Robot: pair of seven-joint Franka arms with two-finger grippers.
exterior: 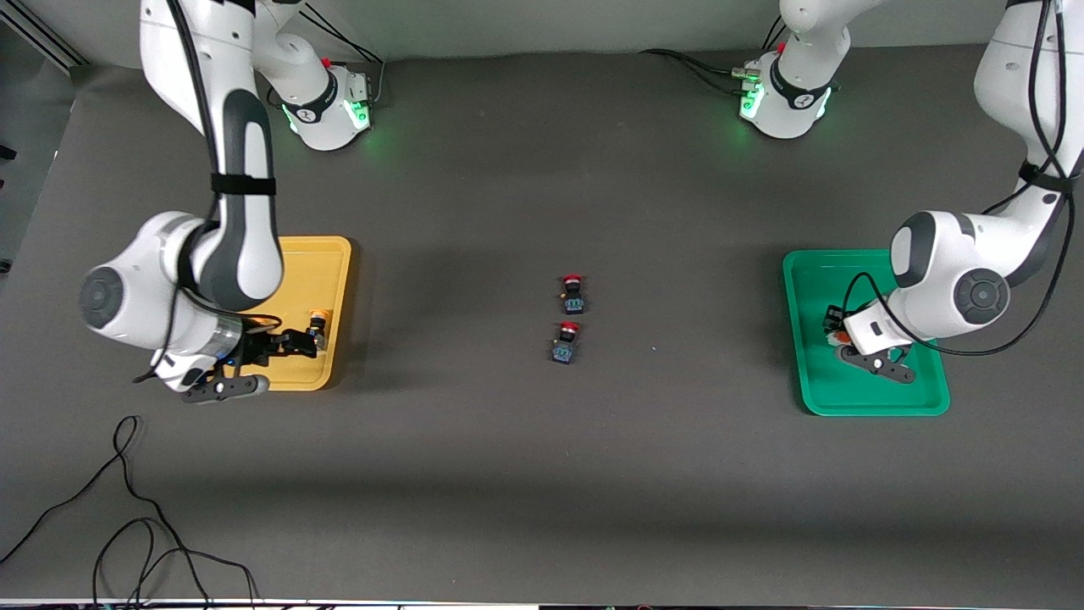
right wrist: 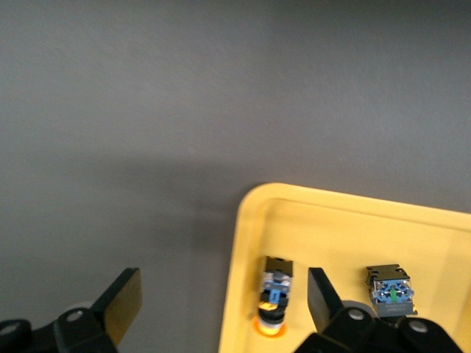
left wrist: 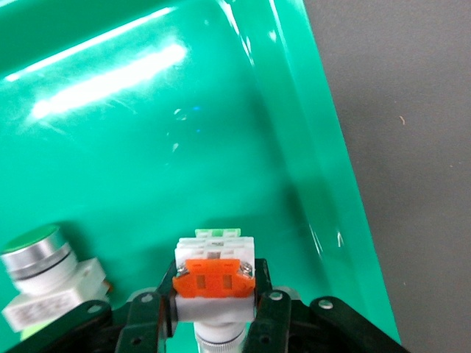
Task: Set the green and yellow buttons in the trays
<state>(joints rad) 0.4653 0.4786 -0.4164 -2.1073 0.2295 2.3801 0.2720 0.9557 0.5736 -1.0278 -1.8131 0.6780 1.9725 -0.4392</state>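
Note:
My right gripper (right wrist: 221, 301) hangs open, high over the yellow tray's (right wrist: 331, 228) rim. A black-bodied button with a yellow cap (right wrist: 274, 294) lies in the tray below its fingers, untouched. A second black-bodied button (right wrist: 390, 290) lies beside it in the tray. In the front view this gripper (exterior: 298, 342) is at the yellow tray (exterior: 334, 254), next to a yellow button (exterior: 318, 320). My left gripper (left wrist: 213, 294) is shut on a white-bodied button with an orange face (left wrist: 213, 273), just above the green tray's (left wrist: 184, 147) floor. Another white button with a green cap (left wrist: 44, 276) lies in that tray.
Two black switches with red caps (exterior: 573, 292) (exterior: 566, 341) stand mid-table between the trays. The green tray (exterior: 813, 280) lies toward the left arm's end, with the left gripper (exterior: 838, 335) over it. Loose cables (exterior: 127, 508) trail along the table edge nearest the front camera.

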